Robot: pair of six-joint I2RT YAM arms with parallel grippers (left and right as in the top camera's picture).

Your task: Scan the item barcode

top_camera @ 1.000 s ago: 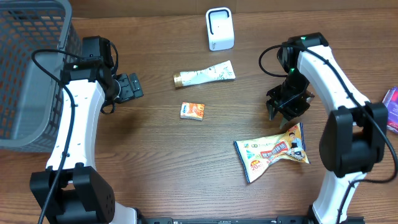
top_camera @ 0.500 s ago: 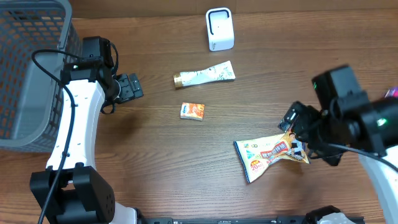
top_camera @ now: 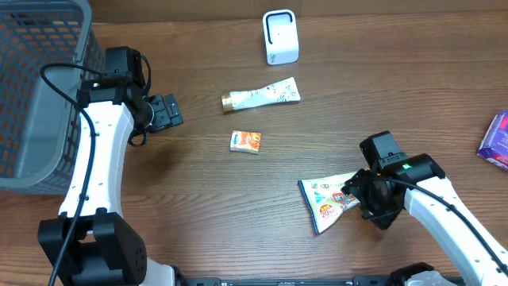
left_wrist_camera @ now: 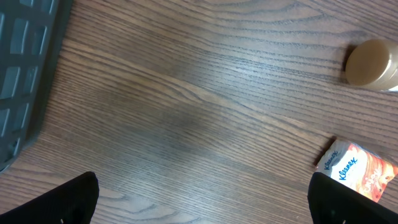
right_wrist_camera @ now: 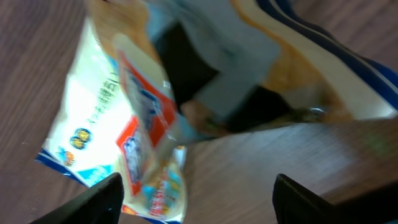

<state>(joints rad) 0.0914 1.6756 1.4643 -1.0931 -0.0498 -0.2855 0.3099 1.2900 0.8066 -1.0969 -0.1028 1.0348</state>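
Overhead view: right gripper point(top_camera: 363, 196), jaws apart, hovers over the snack bag point(top_camera: 328, 201) at lower right, a light, crinkly, likely slippery pouch best pinched at its flat sealed edge, while left gripper point(top_camera: 172, 111) waits open at upper left.

Left claw point(top_camera: 175, 111) spread wide; right claw point(top_camera: 355, 194) likewise

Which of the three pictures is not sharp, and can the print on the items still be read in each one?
Right wrist view: blurred throughout, the print on the snack bag smeared and unreadable. Left wrist view: fairly sharp, the brand name on the tissue pack legible. Overhead view: sharp and evenly lit, but the print on the items too small to read.
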